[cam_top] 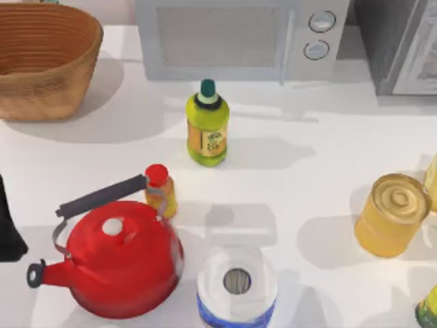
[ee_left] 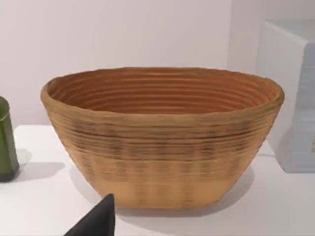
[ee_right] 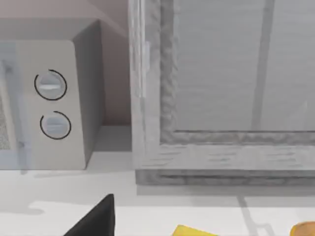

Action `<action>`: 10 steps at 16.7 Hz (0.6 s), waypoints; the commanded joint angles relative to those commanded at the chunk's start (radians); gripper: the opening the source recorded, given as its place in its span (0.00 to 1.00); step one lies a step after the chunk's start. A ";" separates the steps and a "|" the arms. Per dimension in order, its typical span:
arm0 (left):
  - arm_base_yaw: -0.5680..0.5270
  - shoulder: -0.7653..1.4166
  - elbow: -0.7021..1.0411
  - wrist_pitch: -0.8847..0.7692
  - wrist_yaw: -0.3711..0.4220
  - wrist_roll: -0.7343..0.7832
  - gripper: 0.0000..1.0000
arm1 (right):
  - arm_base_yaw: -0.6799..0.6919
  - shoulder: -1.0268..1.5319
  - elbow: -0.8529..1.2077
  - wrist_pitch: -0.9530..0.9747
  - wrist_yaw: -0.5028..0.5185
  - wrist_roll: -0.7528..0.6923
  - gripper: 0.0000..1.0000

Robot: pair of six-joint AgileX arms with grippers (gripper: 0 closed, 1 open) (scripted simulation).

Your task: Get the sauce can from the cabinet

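Observation:
The cabinet (cam_top: 399,48) is a dark grey box at the table's back right corner, with its pale framed door panel (ee_right: 221,88) shut flat against the front. The sauce can is hidden from view. A dark part of my right gripper (ee_right: 96,219) faces the cabinet door from a short way off, with the microwave's knobs beside it. My left arm (cam_top: 8,225) is parked at the table's left edge, and the dark tip of my left gripper (ee_left: 96,221) points at the wicker basket (ee_left: 162,142).
A light grey microwave (cam_top: 239,37) stands at the back centre. On the table are a wicker basket (cam_top: 44,58), a green bottle (cam_top: 207,123), a small red-capped yellow bottle (cam_top: 160,191), a red kettle (cam_top: 116,256), a white roll (cam_top: 237,283) and a big yellow can (cam_top: 392,215).

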 joint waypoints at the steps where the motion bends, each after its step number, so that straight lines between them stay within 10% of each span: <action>1: 0.000 0.000 0.000 0.000 0.000 0.000 1.00 | 0.000 0.000 0.000 0.000 0.000 0.000 1.00; 10: 0.000 0.000 0.000 0.000 0.000 0.000 1.00 | 0.038 0.303 0.375 -0.087 0.046 0.002 1.00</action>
